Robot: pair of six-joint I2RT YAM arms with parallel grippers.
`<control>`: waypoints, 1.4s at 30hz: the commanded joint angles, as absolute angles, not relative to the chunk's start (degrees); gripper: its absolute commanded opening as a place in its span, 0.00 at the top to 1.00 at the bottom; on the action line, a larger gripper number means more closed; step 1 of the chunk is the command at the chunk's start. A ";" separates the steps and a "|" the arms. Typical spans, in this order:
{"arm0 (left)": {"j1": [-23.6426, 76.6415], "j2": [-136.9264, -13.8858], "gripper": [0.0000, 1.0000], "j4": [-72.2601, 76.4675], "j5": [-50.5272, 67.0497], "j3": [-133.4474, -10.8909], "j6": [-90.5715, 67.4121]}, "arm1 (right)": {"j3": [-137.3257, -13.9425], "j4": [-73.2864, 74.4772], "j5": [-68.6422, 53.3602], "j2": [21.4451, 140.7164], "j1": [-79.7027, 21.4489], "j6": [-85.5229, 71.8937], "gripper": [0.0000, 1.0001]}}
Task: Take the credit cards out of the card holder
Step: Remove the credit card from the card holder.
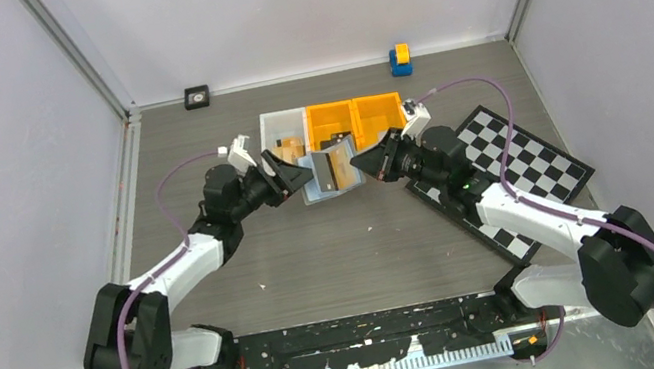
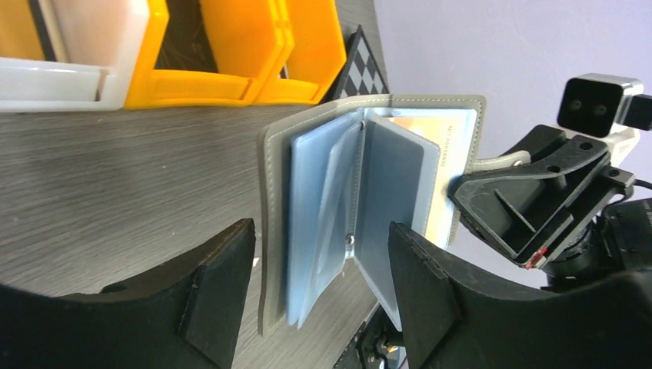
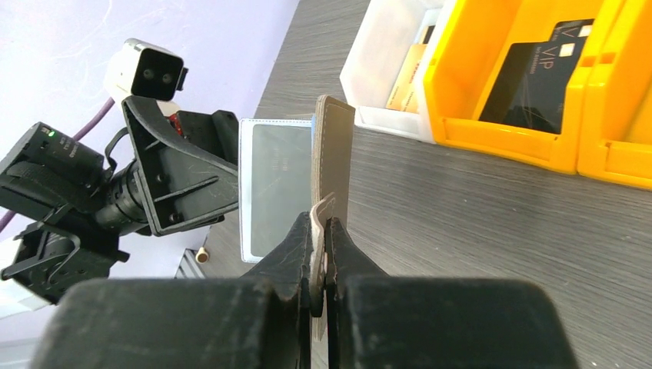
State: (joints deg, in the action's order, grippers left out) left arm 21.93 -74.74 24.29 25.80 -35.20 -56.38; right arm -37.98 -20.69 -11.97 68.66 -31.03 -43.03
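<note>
Black fingers of the right end effector [image 3: 321, 231] fill the foreground of its wrist view, closed tight on the pale tab [image 3: 323, 211] of the card holder [image 3: 332, 154]. The grip holds the open card holder on edge just in front of the bins. Its lower edge hangs clear of the bench [image 3: 500, 231].

The left end effector [image 2: 319, 238] is spread wide with nothing in its grip. One finger sits on either side of the blue-grey sleeves [image 2: 323, 207], apparently clear of them.

A black card [image 3: 538, 77] lies in the orange bin [image 3: 461, 115] and a tan one [image 3: 407, 73] in the white bin [image 3: 377, 69], so some cards seem to be out already. A silvery card [image 3: 277, 184] still shows inside a clear sleeve.

The step in hand looks like the left arm picking out the next card. To do it well:
- The right grip should hold firm on the tab so the card holder does not swing.
- The left fingers should narrow onto the bare edge of one card, not onto the sleeve plastic.
- The pull should run straight along the pocket mouth.
- Pinching several floppy sleeves at once would likely drag the whole card holder, so one sleeve should be singled out before closing.
</note>
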 commanded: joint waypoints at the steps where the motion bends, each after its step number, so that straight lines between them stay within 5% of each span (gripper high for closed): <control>1: 21.56 -75.26 0.33 32.01 28.46 -35.27 -58.42 | -37.82 -27.23 -14.86 68.53 -30.72 -44.66 0.99; 10: 20.11 -72.53 0.26 37.50 25.84 -30.64 -61.01 | -37.53 -28.33 -15.73 69.26 -29.82 -46.36 0.99; 12: 19.75 -72.49 0.08 39.41 26.12 -29.90 -62.04 | -37.30 -28.83 -16.05 69.51 -29.58 -46.72 0.99; 14: 19.24 -72.51 0.01 40.16 26.36 -29.68 -62.74 | -37.27 -29.25 -16.48 69.72 -29.37 -47.04 1.00; 28: 17.55 -71.16 0.01 43.49 27.64 -28.28 -63.59 | -36.34 -33.01 -19.12 71.05 -27.95 -50.05 1.00; 42: 17.58 -78.66 0.66 42.12 31.05 -31.66 -64.53 | -35.68 -35.11 -20.45 71.58 -26.81 -51.85 1.00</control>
State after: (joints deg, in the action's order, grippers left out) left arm 17.72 -78.59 39.81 29.21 -29.21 -64.64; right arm -35.33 -30.26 -19.42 71.44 -27.33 -50.61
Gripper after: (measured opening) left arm 0.395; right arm 0.077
